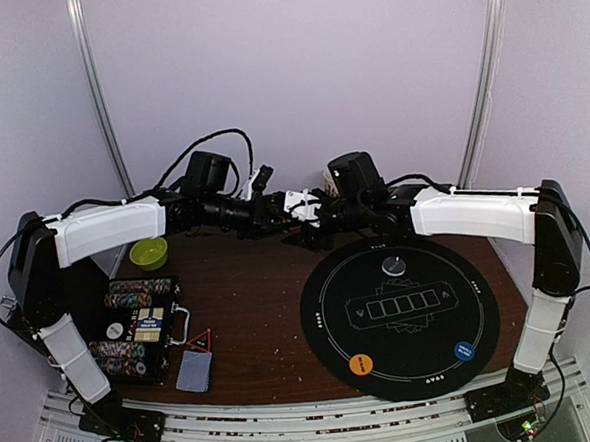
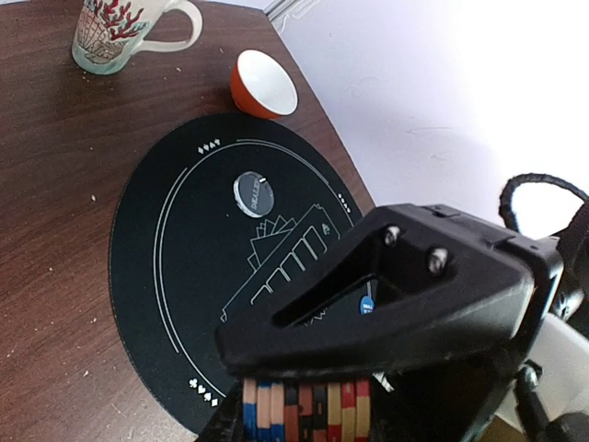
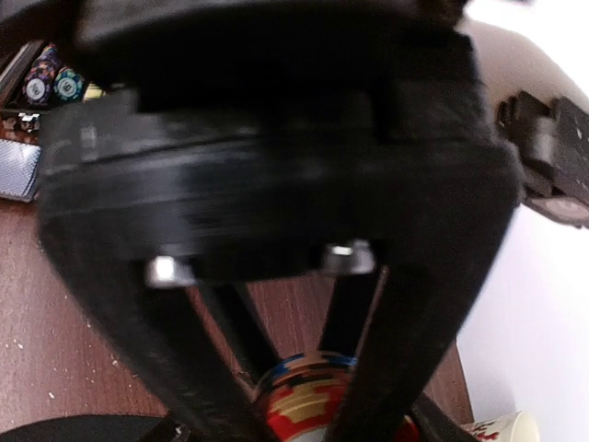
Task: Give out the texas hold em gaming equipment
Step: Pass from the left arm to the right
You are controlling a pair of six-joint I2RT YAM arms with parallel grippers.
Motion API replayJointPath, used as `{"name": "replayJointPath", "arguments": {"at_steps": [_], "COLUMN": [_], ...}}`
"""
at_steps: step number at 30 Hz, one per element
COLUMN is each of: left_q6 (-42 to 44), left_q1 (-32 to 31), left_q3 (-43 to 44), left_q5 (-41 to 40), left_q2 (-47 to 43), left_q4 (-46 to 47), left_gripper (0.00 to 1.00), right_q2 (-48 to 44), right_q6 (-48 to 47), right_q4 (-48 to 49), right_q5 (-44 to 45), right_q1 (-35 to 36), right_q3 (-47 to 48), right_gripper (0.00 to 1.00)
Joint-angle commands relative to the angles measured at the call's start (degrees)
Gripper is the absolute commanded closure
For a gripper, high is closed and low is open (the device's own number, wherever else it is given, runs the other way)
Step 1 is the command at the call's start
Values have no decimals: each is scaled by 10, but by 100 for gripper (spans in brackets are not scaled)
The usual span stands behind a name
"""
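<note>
Left gripper [image 1: 284, 204] is pinching a stack of poker chips [image 2: 304, 410] in midair near the far rim of the round black mat [image 1: 408, 274]. Right gripper [image 3: 296, 382] is straddling that stack; whether its fingers are gripping it cannot be told.

Even light; right wrist view blurred

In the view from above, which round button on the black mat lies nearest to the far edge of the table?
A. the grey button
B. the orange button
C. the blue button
A: the grey button lies at the far side of the black mat, while the orange button and the blue button both sit at its near side.
</note>
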Motion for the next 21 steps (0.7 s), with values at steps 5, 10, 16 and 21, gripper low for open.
{"name": "replayJointPath", "arguments": {"at_steps": [5,10,16,21], "left_q6": [-3,-12,-27,-23], "left_q1": [1,1,1,0], "left_q3": [4,0,-11,-14], "left_q5": [17,34,50,40], "left_q2": [3,14,37,94], "left_q4": [40,56,92,124], "left_gripper": [100,100,100,100], "right_q2": [8,6,5,6], "right_q6": [-25,-22,6,57], "right_q4": [21,34,42,-24], "right_q5": [19,20,29,47], "right_q1": [-3,-3,-4,-11], "right_q3": [15,10,7,1], "right_gripper": [55,72,87,100]}}
